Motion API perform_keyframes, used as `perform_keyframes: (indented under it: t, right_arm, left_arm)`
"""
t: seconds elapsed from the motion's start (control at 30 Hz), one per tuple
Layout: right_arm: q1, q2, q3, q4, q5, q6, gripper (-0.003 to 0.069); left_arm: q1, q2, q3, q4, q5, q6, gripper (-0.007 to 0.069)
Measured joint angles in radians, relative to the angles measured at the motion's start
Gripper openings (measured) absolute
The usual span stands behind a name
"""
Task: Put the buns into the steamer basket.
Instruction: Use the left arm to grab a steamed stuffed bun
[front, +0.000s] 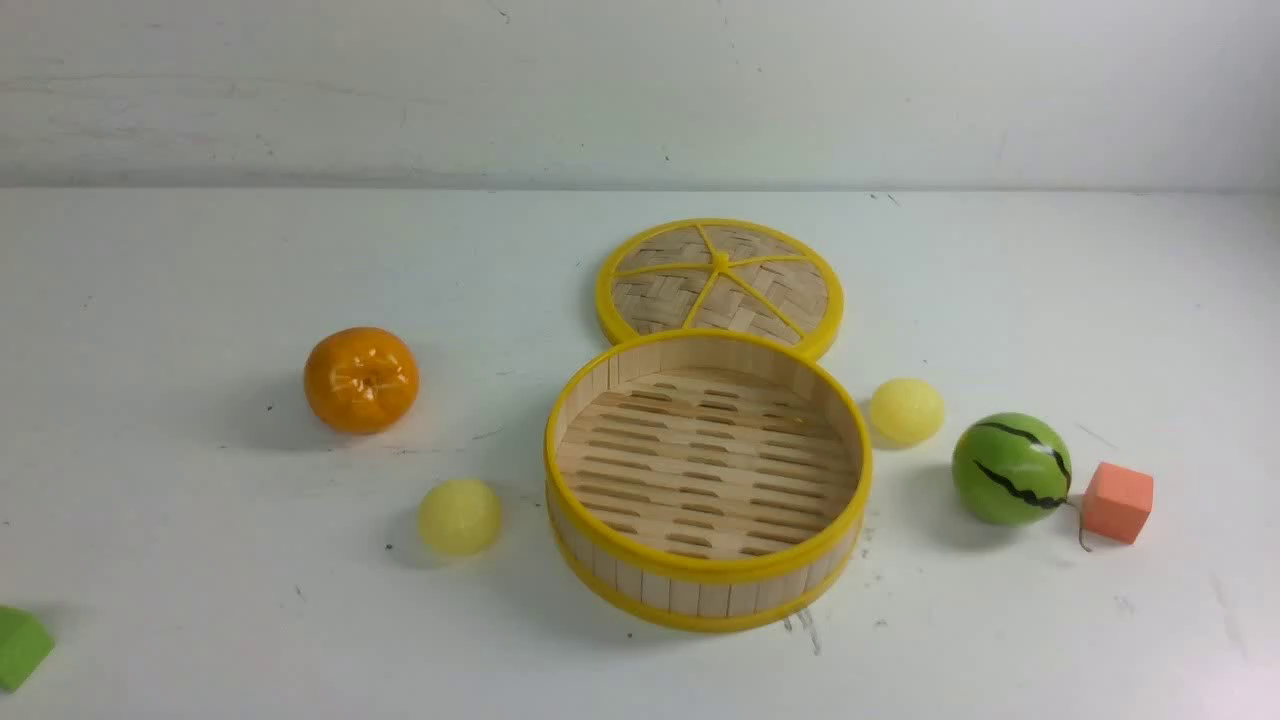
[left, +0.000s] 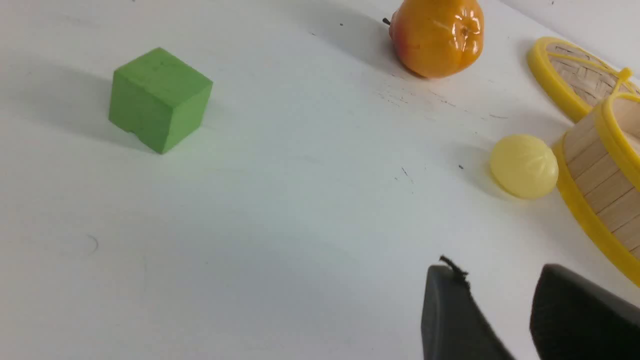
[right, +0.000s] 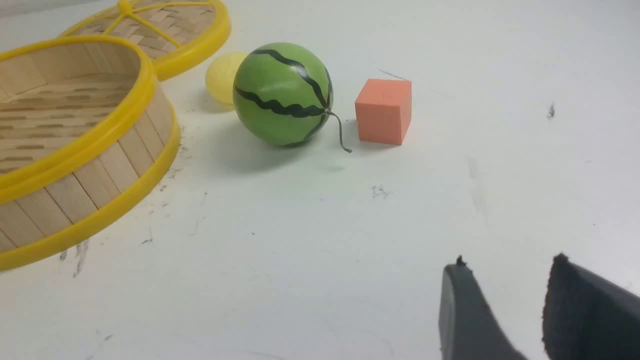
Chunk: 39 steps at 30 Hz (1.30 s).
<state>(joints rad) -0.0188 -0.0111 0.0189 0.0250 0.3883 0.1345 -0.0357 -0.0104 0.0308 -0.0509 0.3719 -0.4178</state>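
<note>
The steamer basket (front: 600, 560) stands in the middle of the table with nothing in it. One pale yellow bun (front: 459, 516) lies just left of it, the other bun (front: 906, 411) just right of it. My left gripper (left: 497, 272) is open and holds nothing; the left bun (left: 524, 166) and the basket wall (left: 595, 180) lie ahead of it. My right gripper (right: 507, 267) is open and holds nothing; the right bun (right: 221, 77) is half hidden behind the watermelon ball (right: 282, 95), beside the basket (right: 100, 190). Neither gripper shows in the front view.
The flat woven lid (front: 720, 285) lies behind the basket. An orange tangerine (front: 361, 380) sits at the left. The watermelon ball (front: 1011, 468) and an orange cube (front: 1117, 502) sit at the right. A green cube (front: 20, 645) lies at the front left edge.
</note>
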Motion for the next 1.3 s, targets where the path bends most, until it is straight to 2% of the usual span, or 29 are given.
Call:
perform_keyframes:
  t: [1.17, 1.3]
  right_arm:
    - [0.0, 0.0, 0.0, 0.0, 0.0, -0.001, 0.0239]
    - [0.0, 0.0, 0.0, 0.0, 0.0, -0.001, 0.0239]
  left_arm:
    - [0.0, 0.0, 0.0, 0.0, 0.0, 0.0, 0.0238]
    - [0.0, 0.0, 0.0, 0.007, -0.038, 0.0, 0.0237]
